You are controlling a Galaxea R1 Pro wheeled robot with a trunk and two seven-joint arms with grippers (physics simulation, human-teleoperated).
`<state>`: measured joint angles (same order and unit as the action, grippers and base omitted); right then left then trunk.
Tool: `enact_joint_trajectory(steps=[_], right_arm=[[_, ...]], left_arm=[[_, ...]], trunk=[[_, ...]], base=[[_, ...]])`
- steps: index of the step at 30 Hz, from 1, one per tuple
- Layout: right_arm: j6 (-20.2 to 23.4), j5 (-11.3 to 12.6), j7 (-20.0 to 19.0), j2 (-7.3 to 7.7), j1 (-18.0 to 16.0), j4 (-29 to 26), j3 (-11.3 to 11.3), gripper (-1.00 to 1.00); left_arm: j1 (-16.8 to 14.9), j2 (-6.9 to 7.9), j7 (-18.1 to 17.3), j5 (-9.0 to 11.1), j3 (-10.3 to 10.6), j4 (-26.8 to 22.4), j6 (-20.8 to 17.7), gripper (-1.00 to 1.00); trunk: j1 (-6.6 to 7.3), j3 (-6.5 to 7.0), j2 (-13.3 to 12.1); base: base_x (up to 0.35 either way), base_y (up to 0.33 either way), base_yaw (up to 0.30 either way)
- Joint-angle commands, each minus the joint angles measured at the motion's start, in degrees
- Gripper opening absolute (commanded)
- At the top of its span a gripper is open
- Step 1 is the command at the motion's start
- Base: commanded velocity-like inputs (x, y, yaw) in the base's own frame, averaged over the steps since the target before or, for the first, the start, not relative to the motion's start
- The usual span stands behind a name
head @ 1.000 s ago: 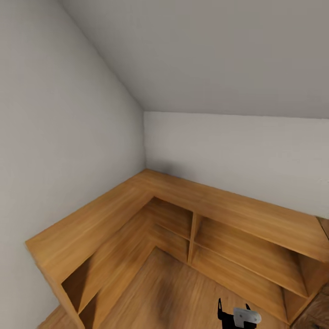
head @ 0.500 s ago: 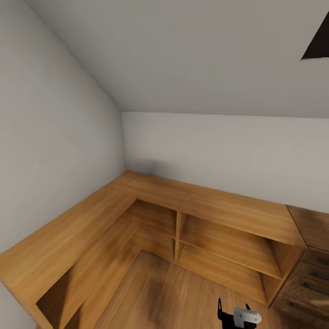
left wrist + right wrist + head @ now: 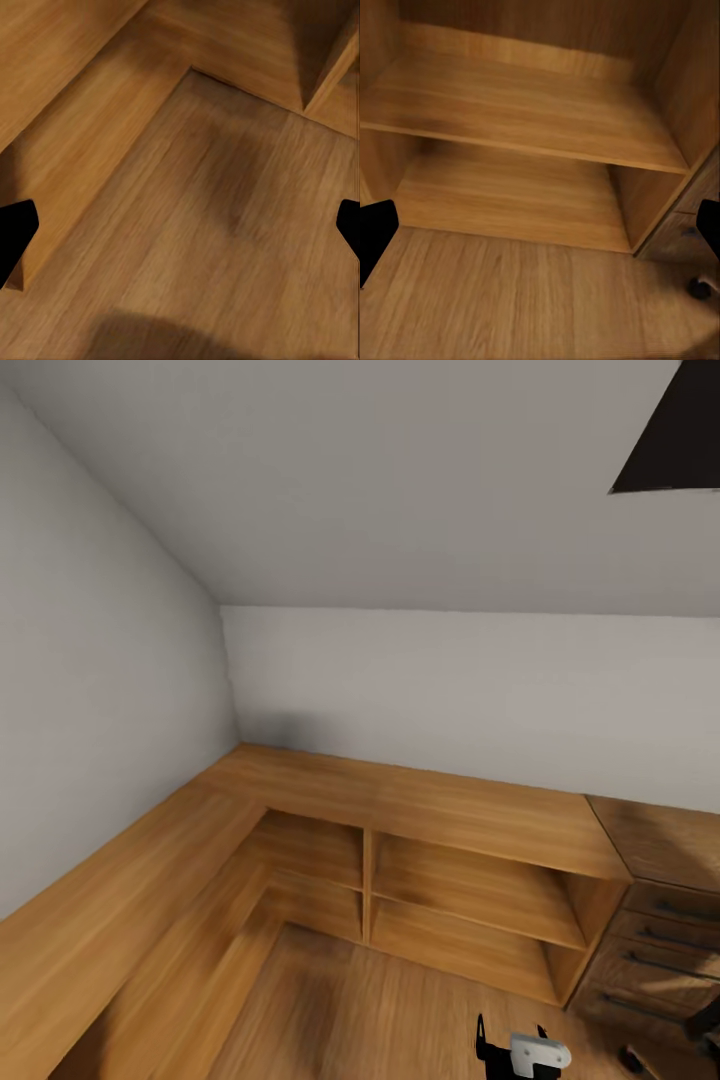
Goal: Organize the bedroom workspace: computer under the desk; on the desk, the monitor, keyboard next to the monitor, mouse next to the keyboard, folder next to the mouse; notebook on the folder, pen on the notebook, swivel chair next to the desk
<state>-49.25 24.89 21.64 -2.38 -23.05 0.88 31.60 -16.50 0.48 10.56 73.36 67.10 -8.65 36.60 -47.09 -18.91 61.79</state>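
I have both arms low over the plank floor (image 3: 225, 225), and each one is empty: in the left wrist view the left gripper (image 3: 180, 232) has its fingertips (image 3: 15, 236) far apart at the frame edges with only bare boards between them, and the right gripper (image 3: 540, 232) stands spread just as wide. Just ahead of the right gripper is the low wooden shelf unit (image 3: 532, 127), its two open shelves bare; the same unit runs along the walls in an L in the head view (image 3: 400, 810). Off to the right gripper's outer side sits a darker wooden drawer cabinet (image 3: 660, 930) with dark handles, and a chair's small black caster stands on the floor near its foot. Farther off are the grey walls (image 3: 450, 690) and a dark skylight (image 3: 675, 435) in the sloped ceiling. No folder or computer shows here, so I judge nothing can be counted as done; I am facing a corner and need to turn away from this shelving.
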Motion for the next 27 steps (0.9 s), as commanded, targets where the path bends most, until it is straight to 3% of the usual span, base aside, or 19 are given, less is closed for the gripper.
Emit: enact_joint_trajectory(steps=[1, 6, 16, 27], right_arm=[[-0.1, 0.2, 0.3, -0.06, -0.1, 0.1, 0.5, 1.0], [-0.1, 0.2, 0.3, -0.08, -0.1, 0.1, 0.5, 1.0], [-0.1, 0.2, 0.3, -0.08, -0.1, 0.1, 0.5, 1.0], [-0.1, 0.2, 0.3, -0.08, -0.1, 0.2, 0.5, 1.0]], left_arm=[[0.0, 0.05, 0.5, 0.1, 0.5, -0.1, 0.1, 1.0], [0.0, 0.05, 0.5, 0.1, 0.5, -0.1, 0.1, 1.0], [0.0, 0.05, 0.5, 0.1, 0.5, -0.1, 0.1, 1.0], [0.0, 0.05, 0.5, 0.1, 0.5, -0.1, 0.1, 1.0]], trunk=[[-0.01, -0.07, 0.0], [-0.01, -0.07, 0.0], [-0.01, -0.07, 0.0], [-0.01, -0.07, 0.0]], base=[[0.021, 0.009, -0.278], [0.042, 0.046, -0.278], [0.196, 0.25, -0.279], [0.017, 0.019, -0.278]])
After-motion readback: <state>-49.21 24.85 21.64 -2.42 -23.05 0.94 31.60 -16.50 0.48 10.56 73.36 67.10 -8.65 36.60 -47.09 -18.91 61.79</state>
